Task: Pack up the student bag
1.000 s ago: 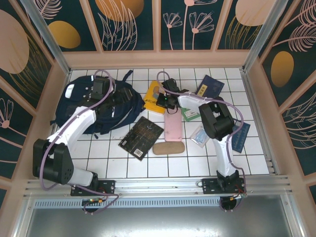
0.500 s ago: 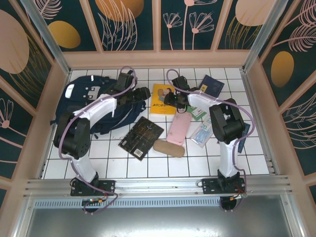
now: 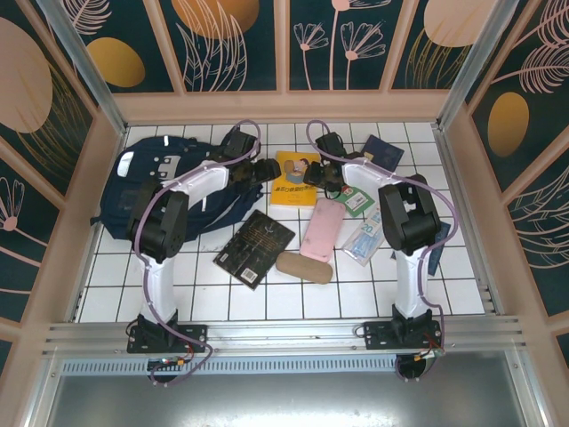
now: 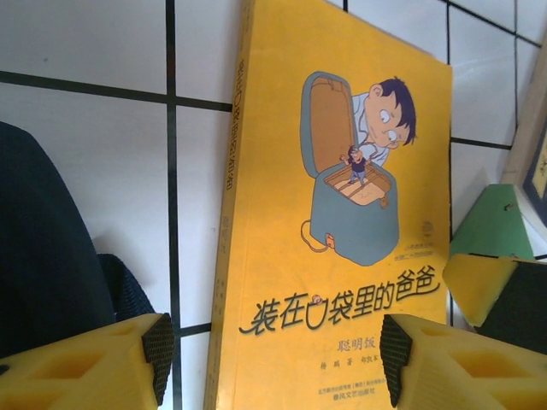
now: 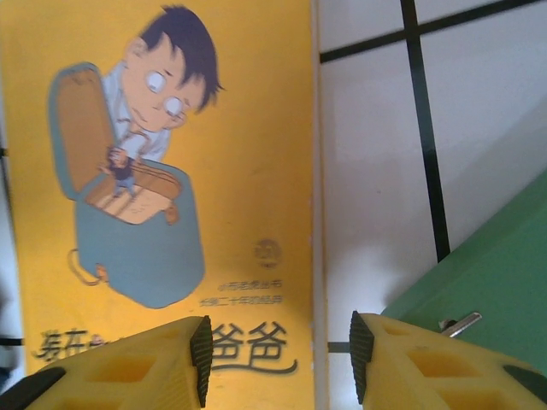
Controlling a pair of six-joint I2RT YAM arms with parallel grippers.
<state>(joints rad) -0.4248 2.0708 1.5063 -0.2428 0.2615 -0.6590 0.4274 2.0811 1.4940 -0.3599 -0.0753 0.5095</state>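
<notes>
Your left gripper has swung off the student bag, which lies at the far left of the tiled table. It now hangs with fingers spread at the left edge of the yellow picture book. Your right gripper, also spread, straddles the book's right edge, pinching nothing.

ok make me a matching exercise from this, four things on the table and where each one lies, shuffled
Things:
1 student bag
2 yellow book
3 black book
4 tan case

Places:
a between the two arms' fingers
b at the near end of the pink pouch
c far left of the table
d just left of the pink pouch, tilted

Pairs: 1-c; 2-a; 3-d; 4-b
</notes>
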